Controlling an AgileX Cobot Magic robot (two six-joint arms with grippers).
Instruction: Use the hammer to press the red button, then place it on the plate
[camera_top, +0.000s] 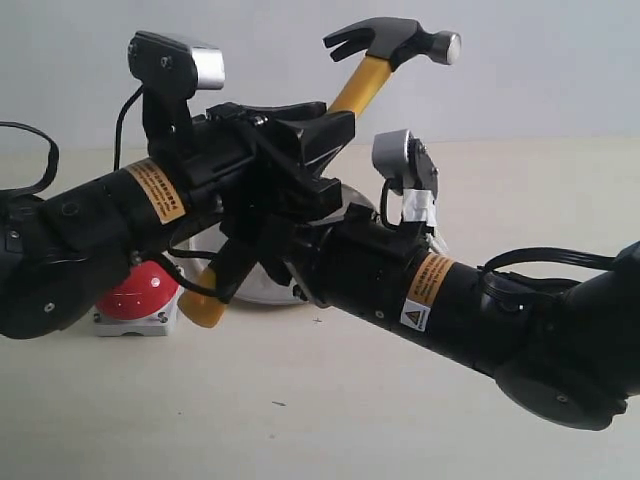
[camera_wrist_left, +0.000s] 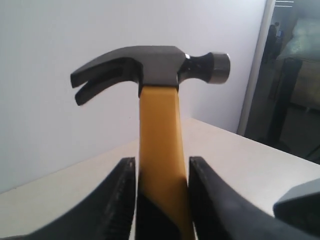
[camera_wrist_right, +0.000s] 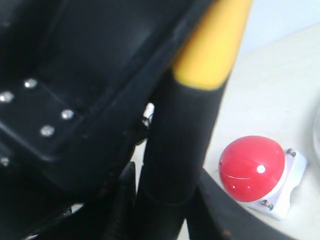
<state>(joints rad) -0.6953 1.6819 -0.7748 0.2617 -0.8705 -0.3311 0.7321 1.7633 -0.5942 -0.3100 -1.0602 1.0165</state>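
The hammer (camera_top: 362, 82) is aloft, head up, clamped at its neck by the left claw (camera_wrist_left: 161, 167). The right claw (camera_wrist_right: 167, 175) seemingly grips its handle too. Pressing the red button (camera_wrist_right: 251, 167) below both claws and placing on the plate (camera_top: 268, 292) beyond them likely remain.

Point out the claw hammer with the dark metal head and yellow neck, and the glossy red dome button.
dark-headed yellow-necked claw hammer (camera_wrist_left: 150, 62): left wrist view, middle of the metal head.
glossy red dome button (camera_wrist_right: 250, 162): right wrist view, centre of the dome.
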